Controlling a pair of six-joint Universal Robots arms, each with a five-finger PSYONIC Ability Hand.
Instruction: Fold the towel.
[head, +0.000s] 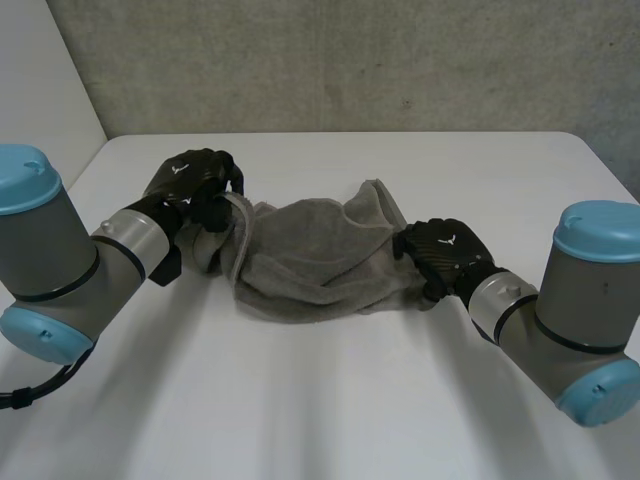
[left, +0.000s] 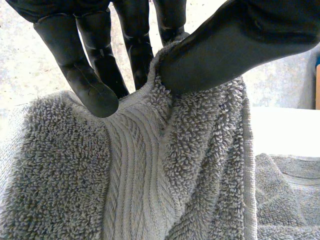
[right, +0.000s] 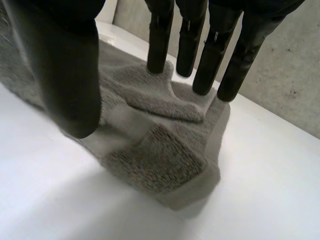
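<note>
Pinching towel (head: 310, 255) edge w/ L hand (head: 192, 182), raised to fold; resting unclenched R hand (head: 445, 250), fingertips (right: 157, 61) straight, on opp. end, prob. as anchor.

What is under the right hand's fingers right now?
A crumpled end of the towel lies on the white table, beneath the straight fingers of the right hand. Whatever its folds cover cannot be seen.
</note>
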